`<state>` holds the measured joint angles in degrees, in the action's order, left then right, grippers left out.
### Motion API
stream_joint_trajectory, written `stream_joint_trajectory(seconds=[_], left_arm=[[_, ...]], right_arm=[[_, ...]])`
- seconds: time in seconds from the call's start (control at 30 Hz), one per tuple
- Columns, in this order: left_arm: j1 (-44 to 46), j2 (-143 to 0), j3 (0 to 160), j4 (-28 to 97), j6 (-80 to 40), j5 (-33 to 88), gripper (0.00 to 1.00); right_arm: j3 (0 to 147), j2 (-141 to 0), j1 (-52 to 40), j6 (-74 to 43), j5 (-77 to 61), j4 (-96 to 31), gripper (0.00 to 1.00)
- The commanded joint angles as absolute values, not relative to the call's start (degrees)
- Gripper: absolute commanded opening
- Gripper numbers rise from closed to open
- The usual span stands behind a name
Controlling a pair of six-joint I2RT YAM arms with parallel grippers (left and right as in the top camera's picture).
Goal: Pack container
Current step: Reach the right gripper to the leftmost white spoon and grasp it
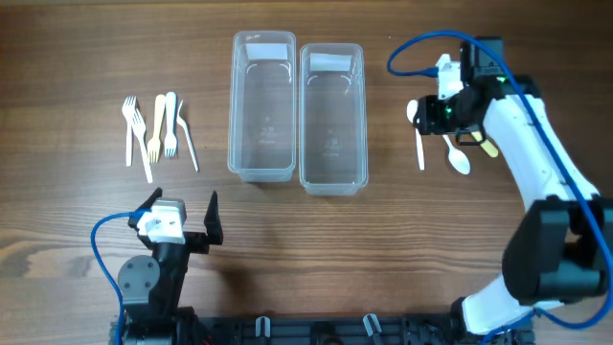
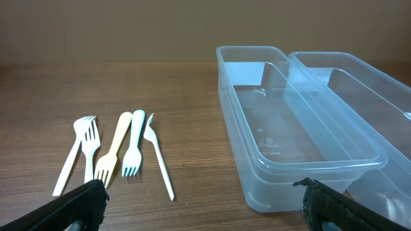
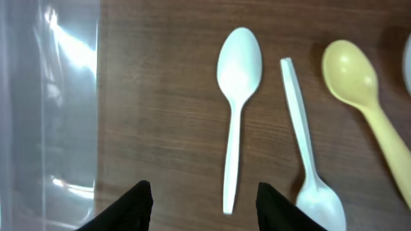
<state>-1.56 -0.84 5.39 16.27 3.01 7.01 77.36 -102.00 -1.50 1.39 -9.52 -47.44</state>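
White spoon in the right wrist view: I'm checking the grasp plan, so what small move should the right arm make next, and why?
Probably lower and close the right pincer on the white spoon. Its handle end lies flat on the table well below the open jaws, touching neither, and the nearby container is empty.

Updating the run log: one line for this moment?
left gripper open | right gripper open, above white spoon handle | containers empty
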Motion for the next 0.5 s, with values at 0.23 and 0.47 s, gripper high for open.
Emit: stream_joint_trajectory(seconds=[0.23, 0.47], left_arm=[[-1.41, -0.38, 5.04, 16.03, 4.27, 7.68, 1.0], [-1.41, -0.38, 5.04, 16.05, 4.27, 7.68, 1.0]], right_arm=[[77.23, -110.02, -4.51, 1.28, -1.65, -44.07, 0.55], [77.23, -113.32, -4.49, 0.93, 1.1, -42.85, 0.56]])
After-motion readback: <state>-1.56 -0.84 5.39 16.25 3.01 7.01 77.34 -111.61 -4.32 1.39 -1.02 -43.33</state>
